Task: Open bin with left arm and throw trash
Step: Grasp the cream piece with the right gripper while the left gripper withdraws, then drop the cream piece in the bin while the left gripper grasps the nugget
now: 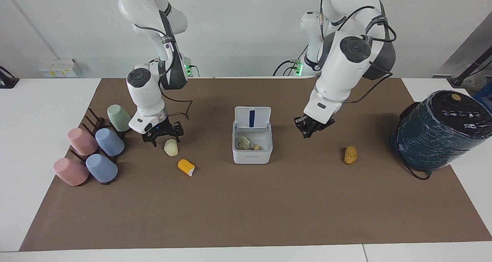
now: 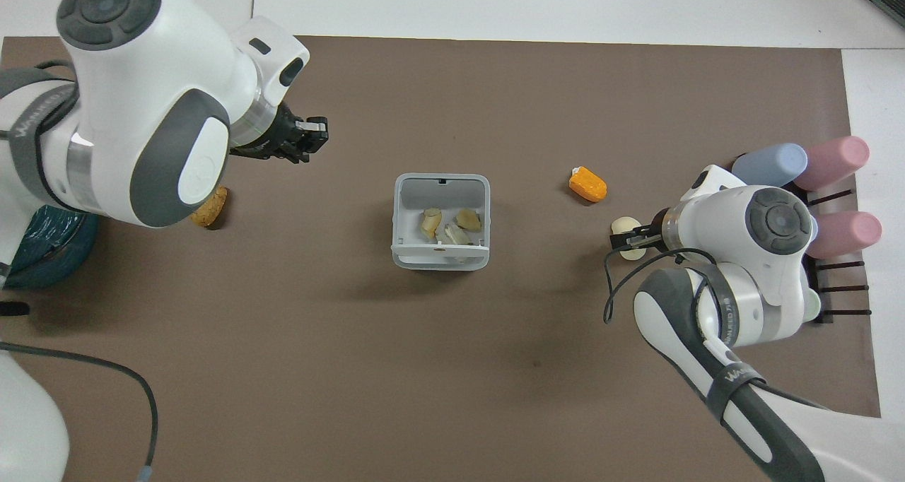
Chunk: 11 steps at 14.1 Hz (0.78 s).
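Facing view centre shows the bin [image 1: 251,146] open, so the right gripper [image 1: 162,133], fingers spread, should drop squarely over the cream lump [image 1: 171,147] at centre-left before closing; left gripper's [image 1: 312,126] fingers nearly closed

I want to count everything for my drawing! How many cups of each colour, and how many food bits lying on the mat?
Pink cups: 2
Blue cups: 2
Green cup: 1
Food bits on the mat: 3
Total: 8
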Motion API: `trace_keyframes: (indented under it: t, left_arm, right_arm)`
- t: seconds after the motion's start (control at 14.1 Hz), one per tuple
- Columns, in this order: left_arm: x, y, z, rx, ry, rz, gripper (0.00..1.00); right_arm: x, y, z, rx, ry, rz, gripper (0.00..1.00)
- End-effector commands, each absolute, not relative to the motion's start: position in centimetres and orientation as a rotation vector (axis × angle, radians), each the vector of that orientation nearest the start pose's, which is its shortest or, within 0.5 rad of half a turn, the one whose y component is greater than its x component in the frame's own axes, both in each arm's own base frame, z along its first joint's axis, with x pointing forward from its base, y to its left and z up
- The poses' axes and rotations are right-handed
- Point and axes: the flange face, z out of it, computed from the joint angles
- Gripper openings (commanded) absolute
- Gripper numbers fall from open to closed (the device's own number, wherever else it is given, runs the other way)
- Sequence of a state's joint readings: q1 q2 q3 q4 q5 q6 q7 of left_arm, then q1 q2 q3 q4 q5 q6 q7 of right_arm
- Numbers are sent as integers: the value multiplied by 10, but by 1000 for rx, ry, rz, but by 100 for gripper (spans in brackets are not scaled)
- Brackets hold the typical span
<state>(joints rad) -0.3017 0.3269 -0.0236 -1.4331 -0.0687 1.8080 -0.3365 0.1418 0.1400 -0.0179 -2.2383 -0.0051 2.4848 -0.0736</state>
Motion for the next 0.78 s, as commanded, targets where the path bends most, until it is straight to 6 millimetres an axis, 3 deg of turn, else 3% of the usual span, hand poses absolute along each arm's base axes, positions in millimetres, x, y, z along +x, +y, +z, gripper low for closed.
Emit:
trace_keyframes:
  t: [0.0, 0.07, 0.14, 0.28, 0.36, 0.43, 0.57, 0.71]
  left_arm:
    - [637, -172, 508, -3210, 69, -30, 24]
    - [639, -161, 505, -3211, 90, -44, 31]
    - [640, -150, 503, -3210, 79, -63, 36]
    - [635, -140, 487, -3212, 49, -103, 68]
    - [629, -137, 479, -3212, 41, -128, 88]
    - [624, -131, 467, -3211, 26, -141, 96]
    - [611, -115, 446, -3207, 11, -176, 100]
    - [595, -105, 422, -3197, 100, -195, 100]
  right_arm:
    - [540, 68, 316, -3107, -332, -189, 8]
    - [540, 68, 317, -3108, -318, -185, 0]
    - [541, 68, 317, -3109, -316, -182, 0]
    - [543, 70, 321, -3108, -299, -196, 0]
    - [544, 71, 325, -3108, -266, -210, 0]
    - [546, 73, 333, -3106, -241, -231, 0]
    - [551, 92, 355, -3096, -239, -267, 0]
    - [556, 103, 374, -3093, -190, -261, 0]
